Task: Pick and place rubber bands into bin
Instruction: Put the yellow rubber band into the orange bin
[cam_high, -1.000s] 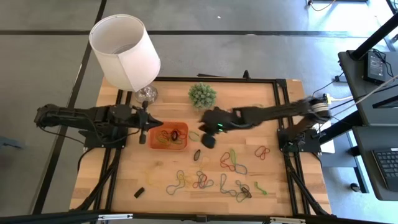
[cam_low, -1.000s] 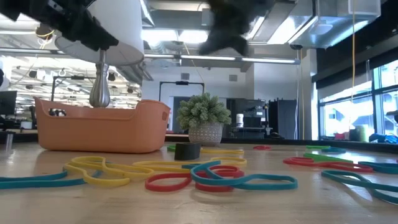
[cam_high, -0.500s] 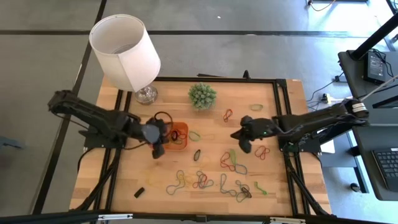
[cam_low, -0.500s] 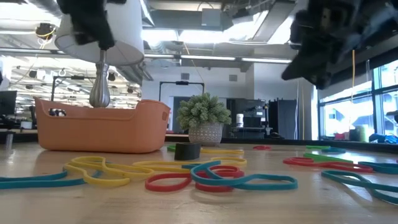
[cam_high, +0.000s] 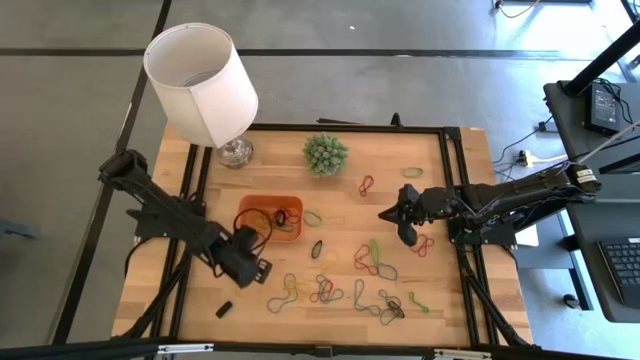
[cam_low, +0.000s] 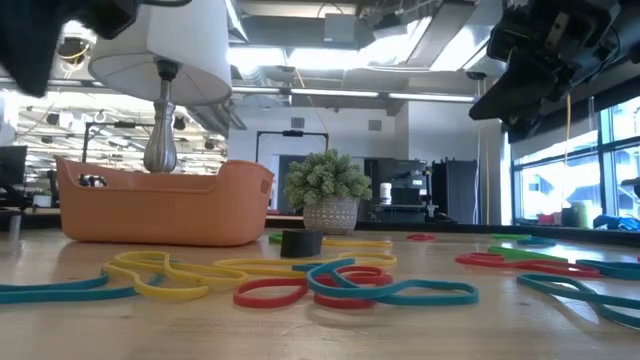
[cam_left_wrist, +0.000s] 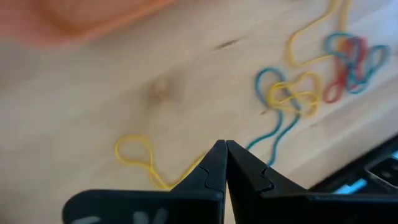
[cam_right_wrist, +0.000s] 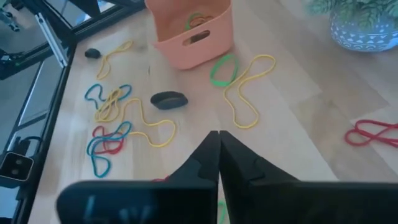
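The orange bin (cam_high: 270, 218) sits left of the table's middle and has a few bands lying in it. Rubber bands (cam_high: 330, 290) in yellow, blue, red and green lie flat across the near and right parts of the table, and in the low view (cam_low: 300, 280) they fill the foreground. My left gripper (cam_high: 252, 268) is shut and hovers near-side of the bin; its wrist view (cam_left_wrist: 225, 144) shows a yellow band (cam_left_wrist: 140, 155) on the wood below. My right gripper (cam_high: 386, 215) is shut and raised, right of the bin. Its wrist view (cam_right_wrist: 217, 134) looks toward the bin (cam_right_wrist: 189, 31).
A white lampshade (cam_high: 200, 80) on a glass base and a small potted plant (cam_high: 325, 153) stand along the far edge. A black oval piece (cam_high: 317, 248) lies just right of the bin, and another black piece (cam_high: 224, 308) lies near the near edge. A black frame borders the table.
My left gripper has swung from the bin's left side toward the near edge, passing the bin's near side. My right gripper has drawn back from beside the bin toward the table's right. The bands on the table and the bin have stayed put.
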